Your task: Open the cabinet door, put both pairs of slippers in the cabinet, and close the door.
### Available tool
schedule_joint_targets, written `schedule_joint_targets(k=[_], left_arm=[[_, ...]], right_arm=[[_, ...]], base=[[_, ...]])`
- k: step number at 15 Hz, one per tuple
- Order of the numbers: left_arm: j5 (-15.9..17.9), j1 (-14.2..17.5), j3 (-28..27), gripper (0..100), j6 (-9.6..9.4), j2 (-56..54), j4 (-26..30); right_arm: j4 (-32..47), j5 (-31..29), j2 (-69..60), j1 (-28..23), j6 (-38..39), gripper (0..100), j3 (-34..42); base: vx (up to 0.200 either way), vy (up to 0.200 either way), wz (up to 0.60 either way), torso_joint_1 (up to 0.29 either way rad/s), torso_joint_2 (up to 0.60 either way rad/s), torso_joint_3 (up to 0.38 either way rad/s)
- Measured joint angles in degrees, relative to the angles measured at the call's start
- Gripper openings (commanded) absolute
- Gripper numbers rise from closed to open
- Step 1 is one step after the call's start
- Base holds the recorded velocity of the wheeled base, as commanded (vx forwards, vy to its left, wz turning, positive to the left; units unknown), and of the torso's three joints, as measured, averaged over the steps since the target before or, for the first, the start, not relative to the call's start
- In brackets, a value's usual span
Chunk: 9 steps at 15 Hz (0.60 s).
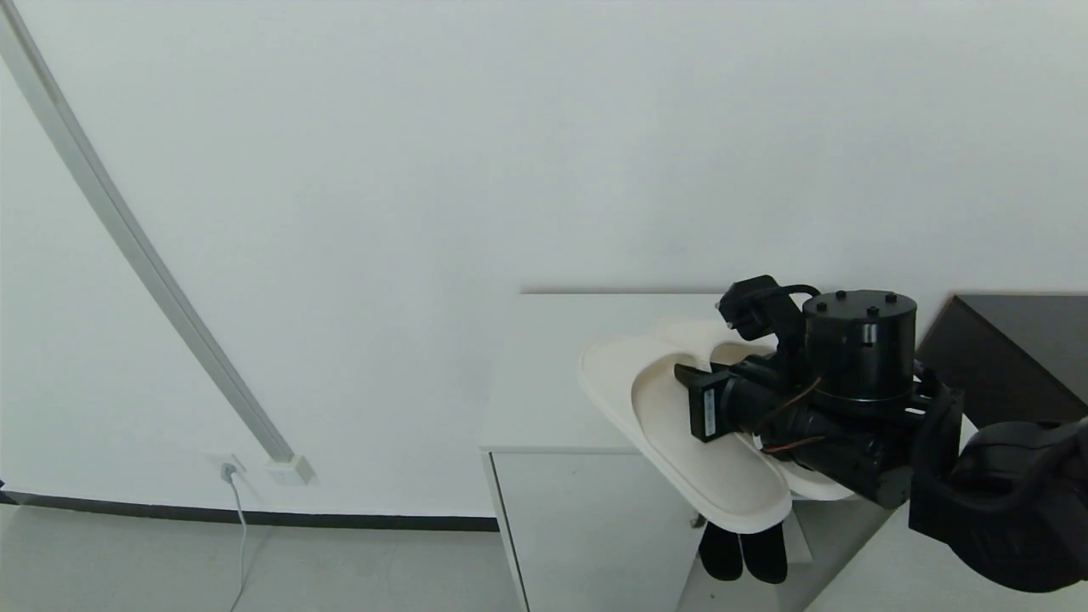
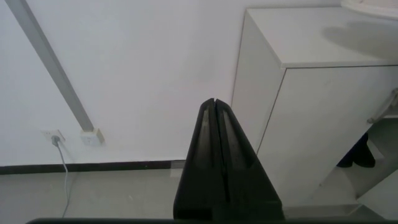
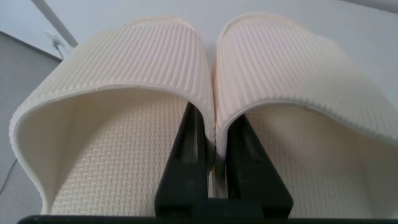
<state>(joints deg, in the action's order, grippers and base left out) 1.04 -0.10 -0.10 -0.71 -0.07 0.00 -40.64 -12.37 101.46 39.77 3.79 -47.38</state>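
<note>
**Q:** Which parts are hidden or cut off?

**A:** The fingertips of the right gripper (image 3: 214, 130) are covered by the cream slippers (image 1: 705, 450). In the right wrist view the fingers (image 3: 186, 155) run in under the straps and pinch the two adjoining inner strap walls between them. In the head view the wrist hides part of both cream soles. Of the black slippers (image 1: 744, 552) only the rounded lower ends show, and the rest is behind the cream pair. A dark slab (image 1: 1011, 357) is cut off at the right edge, and what it is cannot be told. Whether the pale slanted panel (image 1: 850, 518) beside the black slippers is the opened door also cannot be told.

**Q:** Where do the task's things lie?

**A:** The cream pair hangs side by side, tilted, over the front edge of the cabinet top (image 1: 544, 382). The black pair stands lower down, inside the cabinet (image 1: 586, 527), to the right of its closed front panel.

**Q:** And the other arm?

**A:** The left gripper (image 2: 214, 109) is held off to the left of the cabinet, well back from the wall. Its fingers are pressed together with nothing between them.

**Q:** What are the counts?

**A:** There are two cream slippers, two black slippers and one cabinet. On the wall there is one conduit strip (image 1: 127, 229) and one socket (image 1: 228, 466) with a cable.
</note>
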Motion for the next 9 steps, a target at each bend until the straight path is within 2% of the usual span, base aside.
schedule_joint_targets(k=[6, 9], left_arm=[[0.02, -0.01, 0.0, 0, 0.16, 0.0, 0.0], [0.0, -0.01, 0.0, 0, 0.17, 0.0, 0.02]], right_arm=[[-0.05, -0.1, 0.09, 0.28, 0.0, 0, 0.83], [-0.09, -0.11, 0.07, 0.33, 0.0, 0, 1.24]], base=[[-0.2, 0.0, 0.0, 0.0, 0.0, 0.002], [0.0, 0.0, 0.0, 0.0, 0.0, 0.0]])
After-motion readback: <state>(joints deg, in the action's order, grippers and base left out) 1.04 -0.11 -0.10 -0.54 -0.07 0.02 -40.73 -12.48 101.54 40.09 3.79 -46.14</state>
